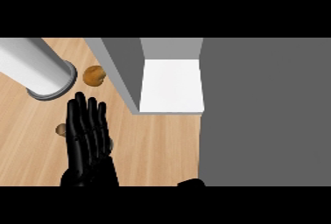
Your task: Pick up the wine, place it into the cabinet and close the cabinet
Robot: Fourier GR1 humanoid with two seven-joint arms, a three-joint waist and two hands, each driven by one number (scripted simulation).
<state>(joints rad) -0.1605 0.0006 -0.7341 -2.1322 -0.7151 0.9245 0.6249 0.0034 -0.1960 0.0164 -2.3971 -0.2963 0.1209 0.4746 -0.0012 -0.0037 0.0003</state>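
The wine bottle is mostly hidden behind my left hand in the head view. The cabinet (pixel 123 65) stands at the back with grey walls and a white inner floor (pixel 171 85) that lies bare. A large grey door panel (pixel 265 113) fills the right side of the view. My left hand (pixel 87 135) rests open at the lower left, fingers straight and pointing up, holding nothing. Just left of the door's lower edge, a small black bit at the bottom is my right hand (pixel 192 182); most of it is hidden.
A big white and grey cylinder (pixel 39 70) lies at the back left on the wooden counter (pixel 161 144). An orange-brown lump (pixel 95 75) sits between it and the cabinet wall. The brownish top of the wine bottle peeks out from behind my left hand.
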